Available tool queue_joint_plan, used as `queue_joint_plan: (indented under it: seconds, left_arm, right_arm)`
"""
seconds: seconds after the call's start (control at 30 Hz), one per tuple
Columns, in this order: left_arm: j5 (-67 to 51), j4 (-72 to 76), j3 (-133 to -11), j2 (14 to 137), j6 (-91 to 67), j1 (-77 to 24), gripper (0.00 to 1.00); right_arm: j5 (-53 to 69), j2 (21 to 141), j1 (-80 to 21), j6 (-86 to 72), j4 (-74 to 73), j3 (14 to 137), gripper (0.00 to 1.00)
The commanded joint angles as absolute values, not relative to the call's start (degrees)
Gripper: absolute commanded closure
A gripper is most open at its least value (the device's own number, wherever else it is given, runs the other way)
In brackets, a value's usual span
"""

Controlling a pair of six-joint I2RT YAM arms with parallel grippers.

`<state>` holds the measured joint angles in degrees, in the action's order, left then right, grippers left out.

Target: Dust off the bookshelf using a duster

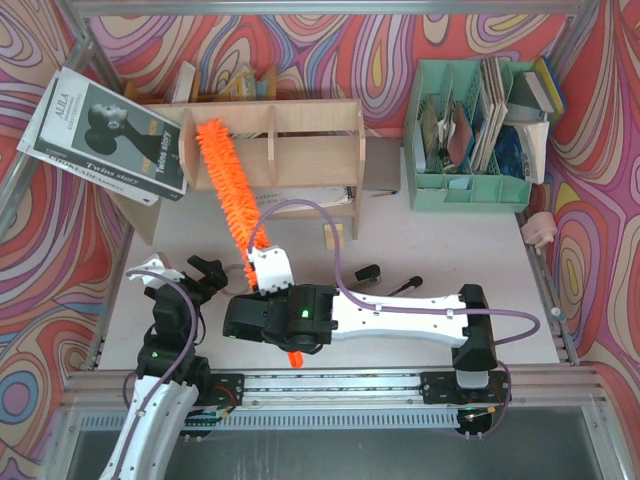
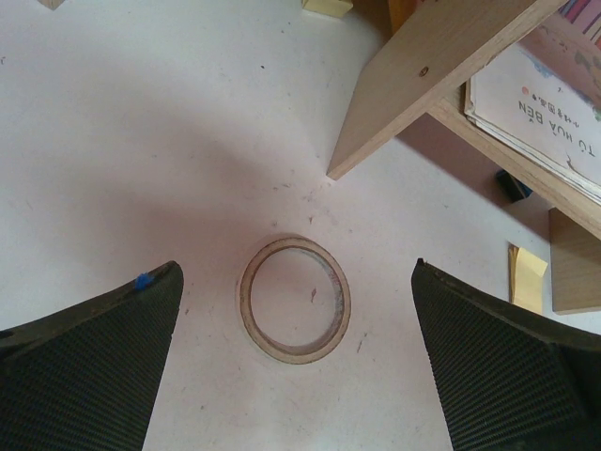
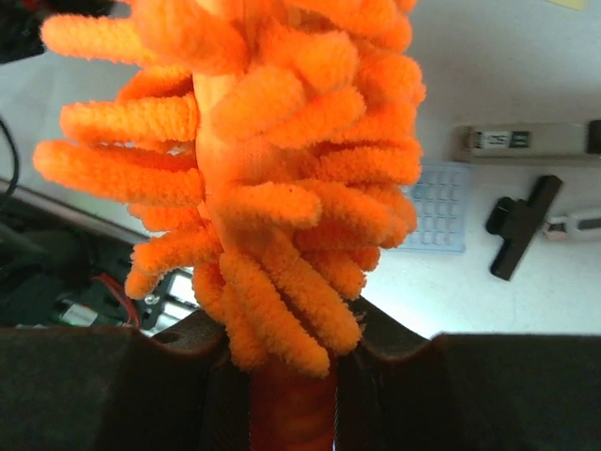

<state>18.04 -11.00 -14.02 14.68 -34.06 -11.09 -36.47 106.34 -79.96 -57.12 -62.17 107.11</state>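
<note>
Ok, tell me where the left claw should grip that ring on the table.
Probably pinch the ring's wall from straight above, one finger inside the hole, one outside: it lies flat on the table, too low to clamp from the side. The open left claw hangs over it.

Robot lab cell: aluminium frame (image 1: 330, 381), swirly backdrop (image 1: 310, 45) (on 3 sides).

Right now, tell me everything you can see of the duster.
The duster is a long, bright orange brush of fluffy, finger-like microfibre strands on a thin straight orange plastic handle. The right gripper is shut on the handle just below the fluff, and the handle's end pokes out beneath that arm. It slants up and left, its tip over the top left part of the bookshelf; whether it presses on the wood is unclear.
</note>
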Motion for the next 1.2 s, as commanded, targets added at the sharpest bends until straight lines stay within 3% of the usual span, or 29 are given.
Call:
queue_joint_plan:
  seconds: [0.0, 0.2, 0.43, 0.63, 0.9, 1.17]
  left_arm:
    - [18.57, -10.77, -13.05, 14.05, -34.19, -10.81, 0.01]
    - [18.59, -10.81, -13.15, 14.26, -34.1, -10.81, 0.01]
    - [18.53, -10.82, -13.09, 14.05, -34.19, -10.81, 0.02]
    - [18.37, -10.63, -13.1, 14.41, -34.19, -10.81, 0.02]
    - [18.63, -10.98, -13.18, 14.0, -34.09, -10.81, 0.01]
    - [18.91, -11.25, -13.3, 13.73, -34.18, -10.81, 0.02]
  right_arm:
    - [-31.54, 109.65, -80.02, -48.3, -52.73, 109.71, 1.0]
    - [-30.46, 112.01, -80.6, -46.2, -52.23, 113.01, 1.0]
    - [-41.59, 105.9, -80.56, -65.74, -64.8, 107.55, 1.0]
    - [-43.68, 103.2, -80.57, -75.36, -68.38, 105.13, 1.0]
    - [-38.14, 109.66, -81.19, -60.73, -56.31, 111.52, 1.0]
    - [-36.06, 114.41, -81.74, -54.91, -53.54, 116.36, 1.0]
